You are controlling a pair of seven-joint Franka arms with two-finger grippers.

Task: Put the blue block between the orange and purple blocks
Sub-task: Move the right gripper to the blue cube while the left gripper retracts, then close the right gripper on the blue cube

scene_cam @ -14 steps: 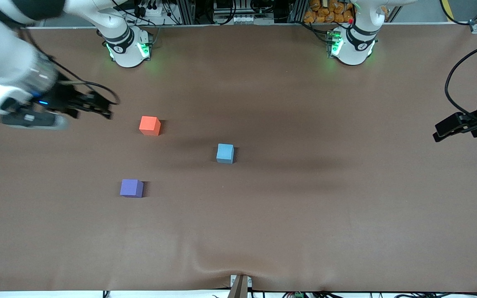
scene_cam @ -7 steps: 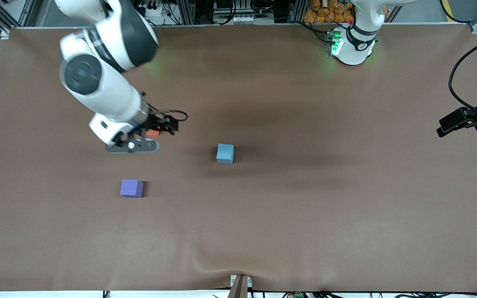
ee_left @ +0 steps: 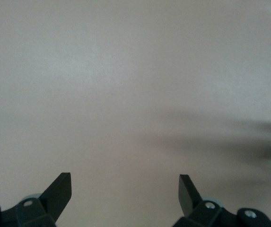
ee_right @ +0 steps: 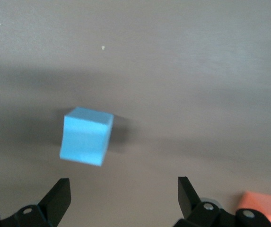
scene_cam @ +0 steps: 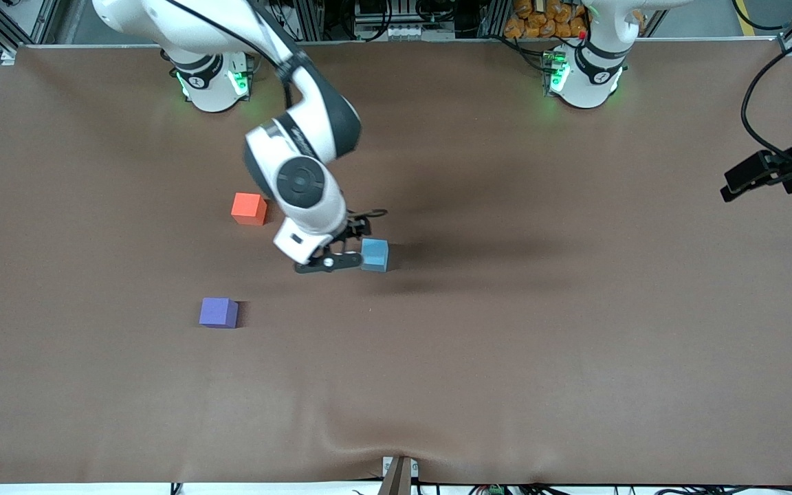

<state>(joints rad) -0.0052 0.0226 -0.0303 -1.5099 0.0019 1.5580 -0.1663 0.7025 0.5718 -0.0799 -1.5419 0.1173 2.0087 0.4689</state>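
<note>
The blue block [scene_cam: 374,254] lies on the brown table, toward the middle. The orange block [scene_cam: 248,208] and the purple block [scene_cam: 218,313] lie toward the right arm's end, the purple one nearer the front camera. My right gripper [scene_cam: 353,239] is open and empty, well above the table, still short of the blue block. In the right wrist view the blue block [ee_right: 85,136] lies just ahead of the open gripper [ee_right: 124,187], off toward one finger, with a corner of the orange block [ee_right: 263,208] at the edge. My left gripper [scene_cam: 736,184] waits open and empty [ee_left: 125,182] over the left arm's end.
The brown table cover [scene_cam: 506,344] has a wrinkle at its front edge [scene_cam: 368,443]. Both arm bases [scene_cam: 210,79] [scene_cam: 585,72] stand along the back edge. Cables hang by the left gripper.
My right arm has swung from the right arm's end of the table, past the orange block, toward the blue block. The left gripper has shifted slightly. The blocks have not moved.
</note>
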